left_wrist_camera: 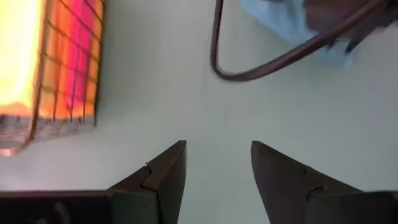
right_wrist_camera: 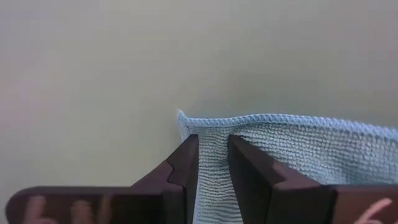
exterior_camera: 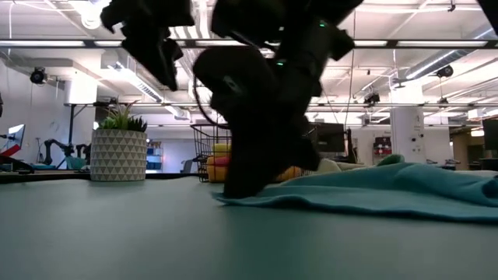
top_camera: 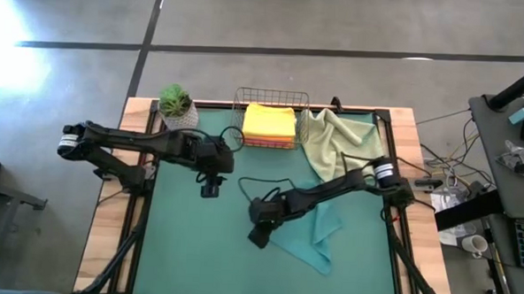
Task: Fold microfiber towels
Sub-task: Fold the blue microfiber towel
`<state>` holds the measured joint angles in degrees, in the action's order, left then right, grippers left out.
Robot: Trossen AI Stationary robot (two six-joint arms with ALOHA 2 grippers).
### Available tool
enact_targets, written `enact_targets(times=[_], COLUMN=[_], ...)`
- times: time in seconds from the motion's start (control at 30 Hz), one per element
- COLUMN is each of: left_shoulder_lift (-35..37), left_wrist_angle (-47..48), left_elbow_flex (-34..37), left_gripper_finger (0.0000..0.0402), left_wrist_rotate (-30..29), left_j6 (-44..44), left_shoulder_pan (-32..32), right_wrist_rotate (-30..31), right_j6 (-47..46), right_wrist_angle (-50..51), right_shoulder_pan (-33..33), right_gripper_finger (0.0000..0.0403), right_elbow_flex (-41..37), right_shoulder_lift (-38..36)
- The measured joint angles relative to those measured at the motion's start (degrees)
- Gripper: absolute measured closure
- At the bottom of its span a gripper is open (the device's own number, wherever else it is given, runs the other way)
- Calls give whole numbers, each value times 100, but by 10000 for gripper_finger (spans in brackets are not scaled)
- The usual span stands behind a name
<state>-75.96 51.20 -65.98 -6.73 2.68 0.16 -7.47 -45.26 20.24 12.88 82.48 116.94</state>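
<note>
Right end effector [right_wrist_camera: 212, 163] pinched on teal towel [top_camera: 316, 234] corner, cloth elongated diagonally toward basket [top_camera: 269, 119]; left end effector [left_wrist_camera: 217, 163] open, empty.

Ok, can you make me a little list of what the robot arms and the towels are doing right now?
right gripper: down on the mat, pinching the teal towel near its corner
left gripper: open, holding nothing, above the green mat
teal towel: lying crumpled on the mat
sage green towel: loose heap beside the basket
wire basket: folded towels stacked inside, yellow towel on top
potted plant: at the mat's far corner, untouched
</note>
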Motion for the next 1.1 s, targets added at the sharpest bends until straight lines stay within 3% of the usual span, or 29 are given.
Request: enact_targets(times=[0.3, 0.4, 0.6, 0.8, 0.97, 1.1], left_shoulder_lift=[0, 0, 0, 0, 2, 1], left_wrist_angle=[856, 835, 747, 368, -1043, -2186], left_elbow_flex=[0, 0, 0, 8, 250, 600], left_gripper_finger=[237, 237, 237, 237, 237, 237], left_wrist_rotate=[-2, 0, 3, 5, 22, 35], left_j6=[240, 151, 68, 61, 59, 52], left_shoulder_pan=[-1, -38, -163, -289, -402, -517], right_wrist_rotate=[-1251, -1240, -619, 742, 1689, 1806], right_j6=[1724, 2049, 2234, 2044, 1488, 902], right_wrist_angle=[5, 164, 792, 1629, 2788, 3101], right_shoulder_pan=[-94, -102, 3, 426, 709, 831], right_gripper_finger=[323, 323, 323, 323, 323, 323], right_elbow_flex=[816, 963, 983, 907, 789, 294], right_shoulder_lift=[577, 598, 53, -642, -1080, -1367])
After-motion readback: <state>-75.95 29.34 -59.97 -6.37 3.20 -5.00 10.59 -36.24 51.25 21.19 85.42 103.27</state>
